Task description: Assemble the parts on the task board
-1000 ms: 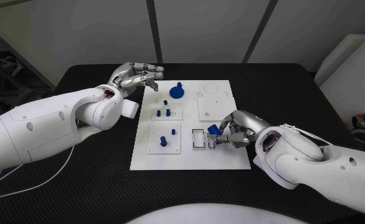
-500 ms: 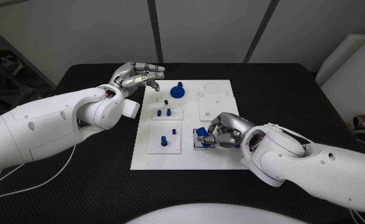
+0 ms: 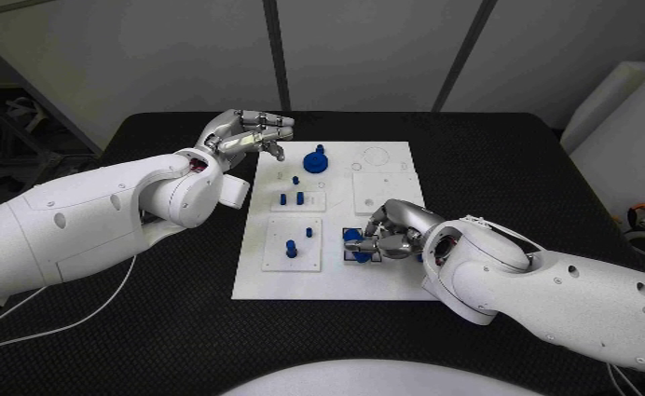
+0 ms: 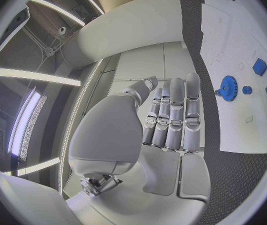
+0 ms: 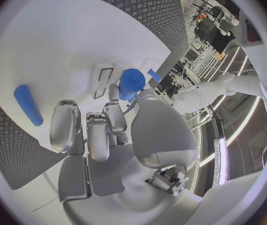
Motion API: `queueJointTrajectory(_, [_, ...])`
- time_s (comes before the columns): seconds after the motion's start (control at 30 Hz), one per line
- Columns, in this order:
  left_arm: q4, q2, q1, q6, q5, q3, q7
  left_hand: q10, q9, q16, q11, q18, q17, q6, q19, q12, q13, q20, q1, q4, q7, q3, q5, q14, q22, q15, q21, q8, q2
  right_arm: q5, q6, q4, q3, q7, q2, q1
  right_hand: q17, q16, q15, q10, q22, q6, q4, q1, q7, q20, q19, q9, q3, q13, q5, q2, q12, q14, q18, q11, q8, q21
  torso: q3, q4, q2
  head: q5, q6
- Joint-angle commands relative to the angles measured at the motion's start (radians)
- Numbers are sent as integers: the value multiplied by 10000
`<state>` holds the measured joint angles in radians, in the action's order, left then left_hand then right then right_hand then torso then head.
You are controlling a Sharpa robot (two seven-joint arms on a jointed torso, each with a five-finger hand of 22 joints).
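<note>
Head view shows the right hand [image 3: 386,234] pinching a blue part [image 3: 358,239] just over the task board [image 3: 262,279] slot beneath its fingers, so seating it looks next, while the left hand [image 3: 245,136] hovers loosely curled, holding nothing.

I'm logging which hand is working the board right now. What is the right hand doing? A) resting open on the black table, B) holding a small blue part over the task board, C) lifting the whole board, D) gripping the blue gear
B: the right hand pinches a small blue part above the white task board, near a rectangular slot.
</note>
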<state>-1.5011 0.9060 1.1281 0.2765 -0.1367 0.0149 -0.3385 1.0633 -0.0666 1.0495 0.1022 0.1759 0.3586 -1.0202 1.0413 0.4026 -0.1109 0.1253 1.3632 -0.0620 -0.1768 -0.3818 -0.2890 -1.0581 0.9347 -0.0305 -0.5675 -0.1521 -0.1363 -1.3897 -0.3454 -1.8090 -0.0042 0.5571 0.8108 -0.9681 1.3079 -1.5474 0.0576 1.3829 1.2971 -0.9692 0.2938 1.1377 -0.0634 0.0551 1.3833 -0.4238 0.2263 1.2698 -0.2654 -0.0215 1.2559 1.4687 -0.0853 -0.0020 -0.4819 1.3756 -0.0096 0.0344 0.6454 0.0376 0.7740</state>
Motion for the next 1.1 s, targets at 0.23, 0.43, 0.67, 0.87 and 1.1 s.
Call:
queueJointTrajectory(0.23, [-21, 11, 13, -113, 9, 6, -8, -37, -6, -24, 4, 54, -16, 54, -53, 47, -12, 21, -8, 3, 15, 42, 14, 86, -14, 12, 64, 13, 62, -119, 20, 11, 5, -55, -19, -17, 2034, 29, 39, -122, -107, 102, 19, -1003, -79, -24, -105, -134, -126, -163, 1710, -374, -269, 893, 155, 20, -51, -147, 3, 9, -4, -3, -9])
queueJointTrajectory(0.43, [-21, 16, 12, -116, 9, 6, -7, -37, -6, -24, 4, 54, -16, 54, -53, 47, -12, 21, -8, 3, 15, 42, 14, 86, -14, 12, 64, 13, 62, -297, -59, -131, 3, -90, 65, -16, 2022, 35, 37, -132, -105, 112, 17, -1037, -82, -23, -104, -141, -157, -175, 1732, -392, -288, 891, 156, 21, -51, -147, 12, 15, -8, 0, -18])
queueJointTrajectory(0.67, [-20, 25, 1, -117, 9, 6, -7, -37, -6, -24, 4, 54, -16, 54, -53, 47, -12, 21, -8, 3, 15, 42, 14, 86, -14, 12, 64, 13, 62, -507, -115, -388, 0, -187, 278, -14, 2028, 35, 46, -69, -72, 111, -32, -678, -68, -22, -78, -225, -532, -79, 1176, -291, -225, 893, 162, 10, -97, -133, 14, 22, -8, -18, -32])
queueJointTrajectory(0.87, [-26, 35, -18, -118, 9, 6, -2, -37, -6, -24, 4, 54, -16, 54, -53, 47, -12, 21, -8, 3, 15, 42, 14, 86, -14, 12, 64, 13, 62, -688, -138, -571, -3, -332, 481, -14, 2057, 24, 93, 32, -34, 42, -325, 768, -5, -63, -50, -348, -776, 72, 793, 12, -109, 900, 168, -49, -217, -118, 5, 19, -14, -12, -30])
queueJointTrajectory(1.1, [-34, 46, -32, -127, 9, 6, 5, -37, -6, -24, 4, 54, -16, 54, -53, 47, -12, 21, -8, 3, 15, 42, 14, 86, -14, 12, 64, 13, 62, -759, -160, -695, -4, -428, 644, -13, 2083, 13, 103, 77, -6, 36, -310, 1048, 4, -77, -30, -390, -711, 138, 605, 61, -56, 906, 175, -60, -254, -103, 0, 14, -6, -6, -39])
